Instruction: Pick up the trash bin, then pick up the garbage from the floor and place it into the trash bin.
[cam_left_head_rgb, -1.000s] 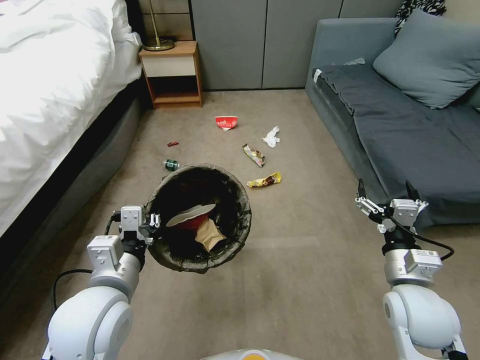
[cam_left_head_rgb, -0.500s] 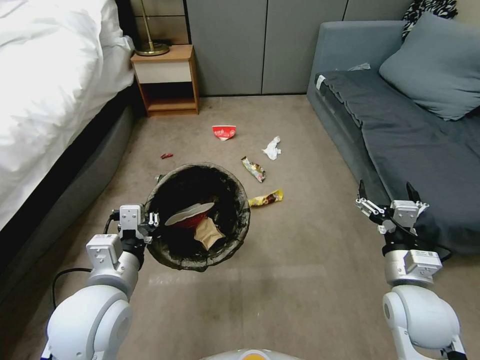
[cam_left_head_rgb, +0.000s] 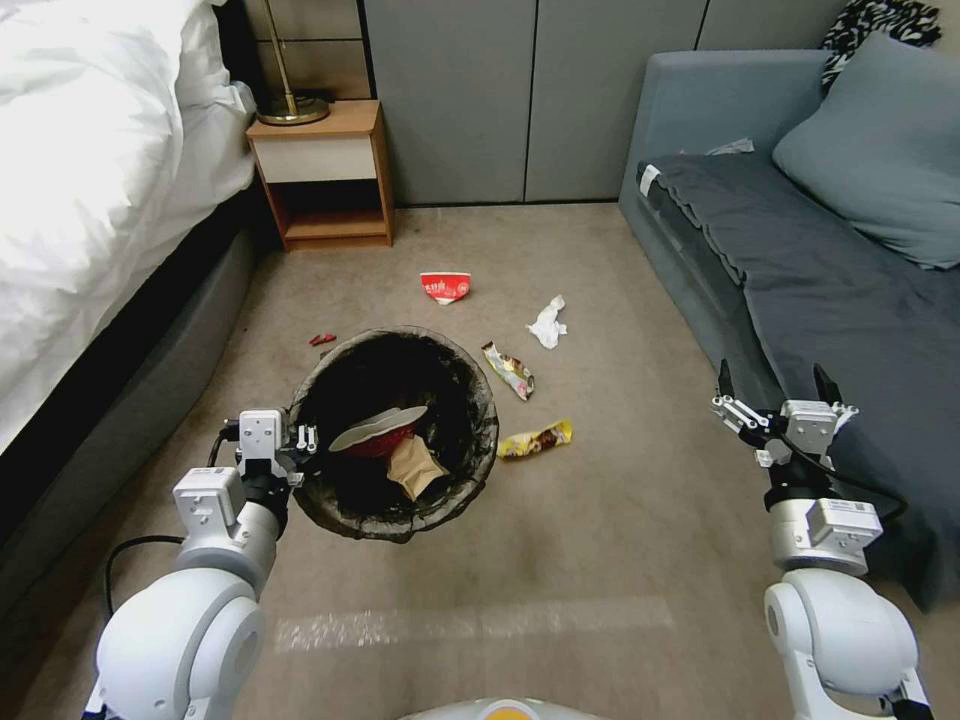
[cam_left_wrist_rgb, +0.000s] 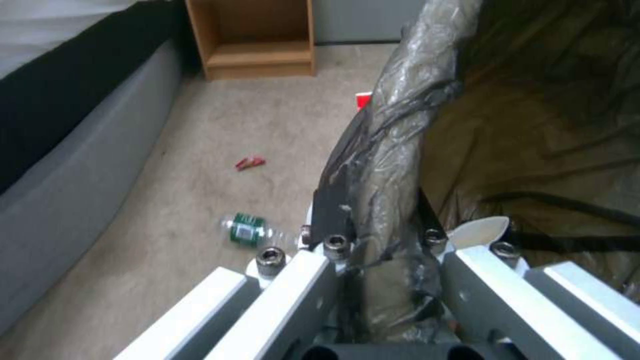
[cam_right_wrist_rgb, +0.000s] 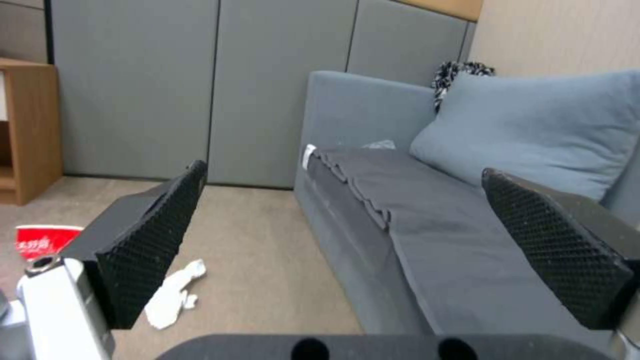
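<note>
My left gripper (cam_left_head_rgb: 302, 441) is shut on the near-left rim of the trash bin (cam_left_head_rgb: 486, 440), holding it above the floor. In the left wrist view the fingers of that gripper (cam_left_wrist_rgb: 375, 216) pinch the bag-covered rim (cam_left_wrist_rgb: 400, 145). A red-and-white carton (cam_left_head_rgb: 378, 432) and a tan paper bag (cam_left_head_rgb: 413, 466) lie inside. Garbage on the floor (cam_left_head_rgb: 600, 520): a red carton (cam_left_head_rgb: 445, 287), white tissue (cam_left_head_rgb: 547, 323), a colourful wrapper (cam_left_head_rgb: 508, 369), a yellow wrapper (cam_left_head_rgb: 536, 439), a small red scrap (cam_left_head_rgb: 321, 339) and a clear bottle (cam_left_wrist_rgb: 248, 229). My right gripper (cam_left_head_rgb: 775, 385) hangs open and empty near the sofa, as its wrist view (cam_right_wrist_rgb: 353, 220) confirms.
A white bed (cam_left_head_rgb: 100, 200) runs along the left, with a wooden nightstand (cam_left_head_rgb: 320, 170) at its far end. A grey sofa (cam_left_head_rgb: 830, 290) lines the right. Grey cabinet doors (cam_left_head_rgb: 530, 100) close the back. A pale tape line (cam_left_head_rgb: 470, 625) crosses the near carpet.
The whole view has shifted: the litter, nightstand and sofa have slid nearer and lower, so the camera has moved forward. Both arms keep their poses, the bin still held.
</note>
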